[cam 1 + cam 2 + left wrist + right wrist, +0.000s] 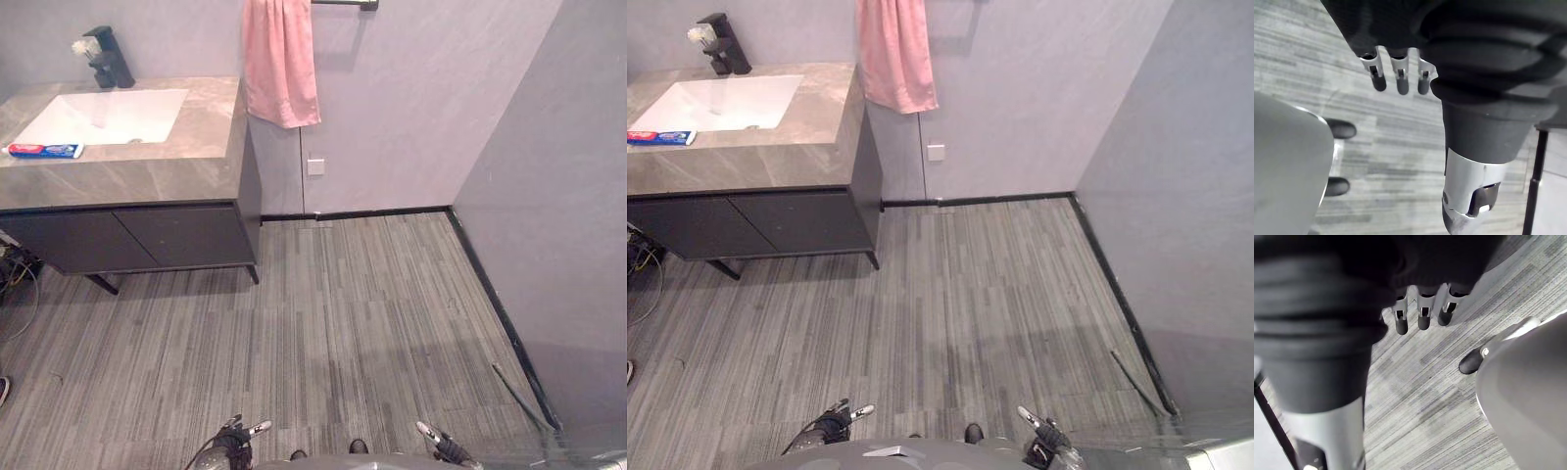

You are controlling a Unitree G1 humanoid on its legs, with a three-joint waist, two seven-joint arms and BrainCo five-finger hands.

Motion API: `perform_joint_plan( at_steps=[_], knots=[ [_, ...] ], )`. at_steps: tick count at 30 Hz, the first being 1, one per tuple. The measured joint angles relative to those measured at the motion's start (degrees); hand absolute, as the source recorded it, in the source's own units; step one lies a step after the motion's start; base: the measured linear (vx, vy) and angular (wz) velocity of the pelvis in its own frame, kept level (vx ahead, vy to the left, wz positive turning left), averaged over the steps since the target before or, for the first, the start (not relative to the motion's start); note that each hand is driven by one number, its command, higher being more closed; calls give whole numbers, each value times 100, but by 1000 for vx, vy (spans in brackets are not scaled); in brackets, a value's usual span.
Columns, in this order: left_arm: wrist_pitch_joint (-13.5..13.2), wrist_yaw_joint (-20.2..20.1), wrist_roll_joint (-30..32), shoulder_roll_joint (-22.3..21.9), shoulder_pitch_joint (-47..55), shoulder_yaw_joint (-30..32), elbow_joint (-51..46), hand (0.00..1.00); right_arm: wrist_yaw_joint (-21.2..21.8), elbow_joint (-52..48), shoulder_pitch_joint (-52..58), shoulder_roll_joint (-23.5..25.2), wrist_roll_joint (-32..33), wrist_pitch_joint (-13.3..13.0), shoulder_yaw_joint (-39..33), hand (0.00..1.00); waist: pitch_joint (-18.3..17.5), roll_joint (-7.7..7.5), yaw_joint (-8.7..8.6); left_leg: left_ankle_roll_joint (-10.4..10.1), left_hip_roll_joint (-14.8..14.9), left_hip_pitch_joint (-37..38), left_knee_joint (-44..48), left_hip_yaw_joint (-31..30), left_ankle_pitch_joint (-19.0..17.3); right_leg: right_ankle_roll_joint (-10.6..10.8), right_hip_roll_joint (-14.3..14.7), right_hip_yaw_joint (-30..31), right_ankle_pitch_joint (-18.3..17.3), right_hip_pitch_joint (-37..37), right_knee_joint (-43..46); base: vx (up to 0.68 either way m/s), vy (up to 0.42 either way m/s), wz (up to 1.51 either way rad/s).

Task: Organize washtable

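Note:
The washtable stands at the far left: a grey stone top with a white sink and a black faucet. A red and blue toothpaste tube lies on the counter's front left, beside the sink. Something small and white sits by the faucet. A pink towel hangs from a wall rail to the right of the counter. My left hand and right hand hang low over the floor, far from the washtable. Both are open and empty, with relaxed fingers.
Dark cabinet doors sit under the counter. Grey plank floor stretches between me and the washtable. A wall closes the right side, with a thin dark rod on the floor at its base. A white socket is below the towel.

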Motion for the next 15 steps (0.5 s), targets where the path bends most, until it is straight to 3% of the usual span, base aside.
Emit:
perform_joint_plan(
  at_steps=[15],
  knots=[
    [-9, 31, 6, 5, -3, -162, -4, 0, 1, -9, 12, -9, 5, -4, 68, 0, 15, 19, -1, -10, 1, 20, -41, 29, -7, -2, -5, -12, -4, 11, 18, -25, 0, 0]
  ],
)
